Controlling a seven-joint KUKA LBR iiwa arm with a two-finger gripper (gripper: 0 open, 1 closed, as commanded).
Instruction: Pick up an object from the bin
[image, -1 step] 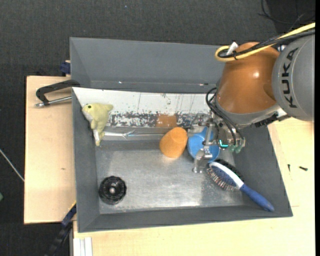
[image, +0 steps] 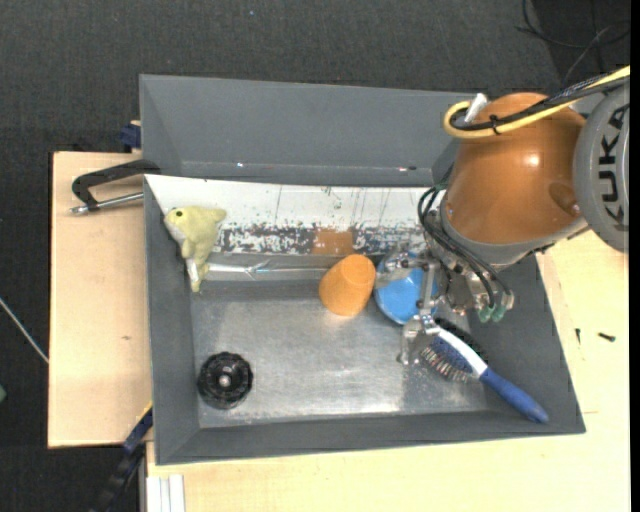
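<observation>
My gripper (image: 452, 296) hangs low at the right side of the bin, partly hidden under the arm's orange cover. Right below it lies a brush (image: 470, 364) with a white bristled head and a blue handle that points to the bin's front right corner. A blue rounded thing (image: 399, 296) lies just left of the gripper, touching an orange cup (image: 347, 285) that lies on its side.
A yellow-green soft toy (image: 195, 238) leans in the back left corner. A black round knob (image: 224, 379) rests near the front left corner. Bare bin floor stretches between the knob and the brush.
</observation>
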